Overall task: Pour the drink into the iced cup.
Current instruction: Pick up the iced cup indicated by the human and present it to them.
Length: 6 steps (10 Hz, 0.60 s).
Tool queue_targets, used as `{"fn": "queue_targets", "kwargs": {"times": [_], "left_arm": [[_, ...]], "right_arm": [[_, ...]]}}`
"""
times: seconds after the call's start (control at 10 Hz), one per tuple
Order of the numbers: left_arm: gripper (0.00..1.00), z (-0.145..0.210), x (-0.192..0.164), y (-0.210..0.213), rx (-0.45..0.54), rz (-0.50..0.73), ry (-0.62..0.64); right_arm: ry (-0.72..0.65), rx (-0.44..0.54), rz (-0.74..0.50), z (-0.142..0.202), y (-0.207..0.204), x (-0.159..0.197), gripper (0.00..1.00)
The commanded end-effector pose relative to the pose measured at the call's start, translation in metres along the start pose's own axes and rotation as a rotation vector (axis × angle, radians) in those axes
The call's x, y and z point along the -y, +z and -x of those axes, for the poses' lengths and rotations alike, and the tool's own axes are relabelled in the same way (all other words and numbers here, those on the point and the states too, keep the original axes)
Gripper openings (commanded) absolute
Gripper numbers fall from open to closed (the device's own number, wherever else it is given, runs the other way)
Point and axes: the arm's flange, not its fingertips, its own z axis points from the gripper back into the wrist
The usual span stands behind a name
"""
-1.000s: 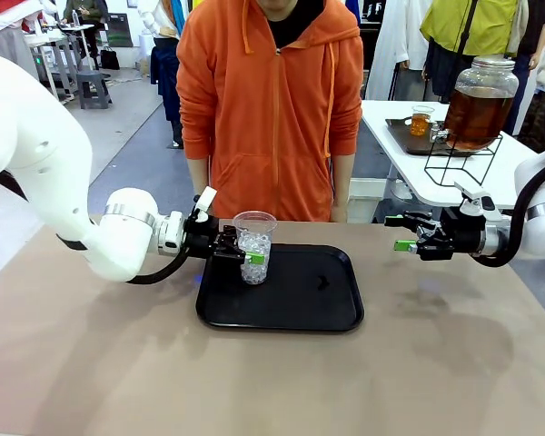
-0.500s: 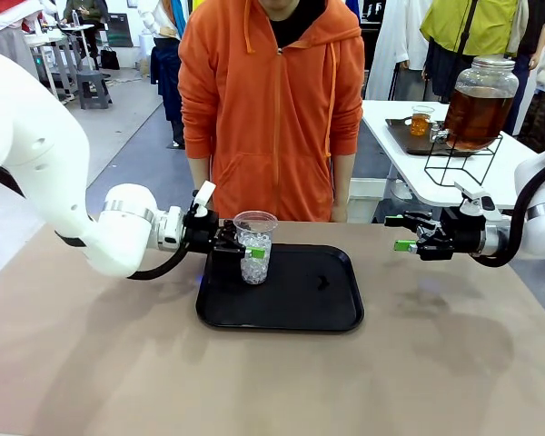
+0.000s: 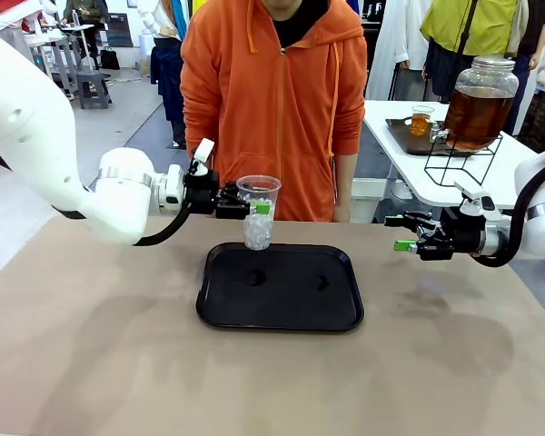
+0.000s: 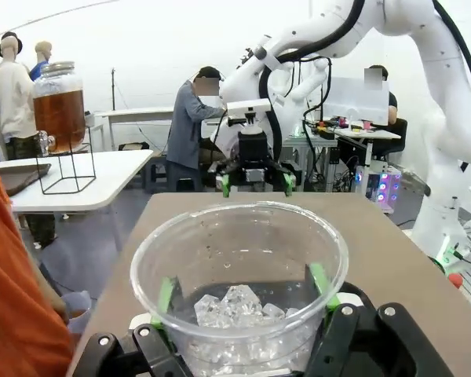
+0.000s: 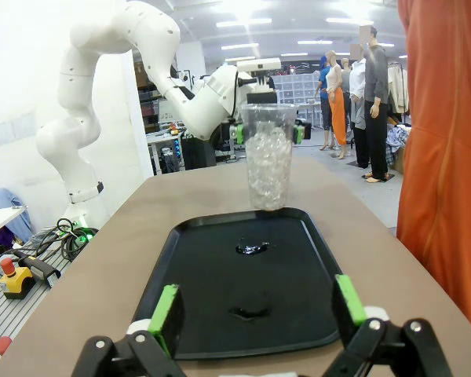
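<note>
1. Left gripper [image 3: 257,209] clamps the iced cup [image 3: 258,189] above the tray [image 3: 282,313]; right gripper [image 3: 401,233] hangs open, empty; the drink [image 3: 477,116] sits in its jar [image 3: 492,80], well apart
2. Left wrist: the cup holds ice [image 4: 235,306] only
3. Right wrist: pouring not yet done

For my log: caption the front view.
The left gripper holds the iced cup clear of the tray; the right gripper hangs open.

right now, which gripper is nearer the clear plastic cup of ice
Left. The left gripper is shut on the clear plastic cup of ice, clamping it from both sides. The right gripper hangs open past the black tray's right edge, apart from the cup.
</note>
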Motion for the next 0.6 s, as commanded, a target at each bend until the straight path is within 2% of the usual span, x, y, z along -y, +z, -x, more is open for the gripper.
{"fn": "queue_targets", "kwargs": {"times": [0.0,0.3,0.5], "left_arm": [[0.80,-0.020,-0.009,-0.012,0.003,-0.025,-0.005],[0.80,-0.052,-0.032,-0.014,-0.017,-0.075,-0.048],[0.80,-0.058,-0.039,-0.010,-0.012,-0.098,-0.053]], "right_arm": [[-0.003,0.004,0.001,-0.003,-0.002,0.001,1.00],[-0.003,0.004,0.001,-0.003,-0.002,0.001,1.00],[-0.003,0.004,0.001,-0.003,-0.002,0.001,1.00]]}}
